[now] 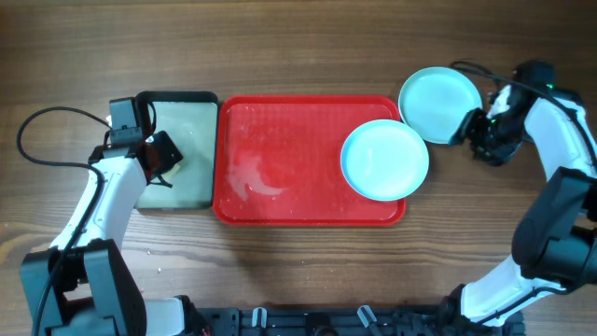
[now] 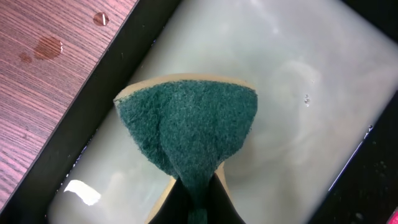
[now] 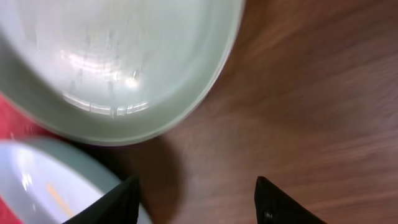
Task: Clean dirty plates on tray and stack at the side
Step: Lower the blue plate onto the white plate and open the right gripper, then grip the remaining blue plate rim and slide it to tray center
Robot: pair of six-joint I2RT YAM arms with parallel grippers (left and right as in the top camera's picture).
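The red tray point(image 1: 280, 159) lies mid-table with wet smears. A pale turquoise plate point(image 1: 384, 160) sits on its right end, overhanging the rim. A second turquoise plate point(image 1: 440, 104) lies on the table by the tray's far right corner. A third plate is not visible on its own. My right gripper point(image 1: 472, 129) is open and empty, just right of that second plate. In the right wrist view its fingers point(image 3: 196, 199) frame bare wood, with one plate point(image 3: 112, 56) above and the other point(image 3: 31, 180) at lower left. My left gripper point(image 2: 196, 208) is shut on a green sponge point(image 2: 186, 124).
The sponge hangs over the smaller black-rimmed tray point(image 1: 191, 121) with a pale wet inside point(image 2: 298, 81), left of the red tray. Water drops lie on the wood point(image 2: 48, 45) beside it. A cable loops at far left point(image 1: 37, 140).
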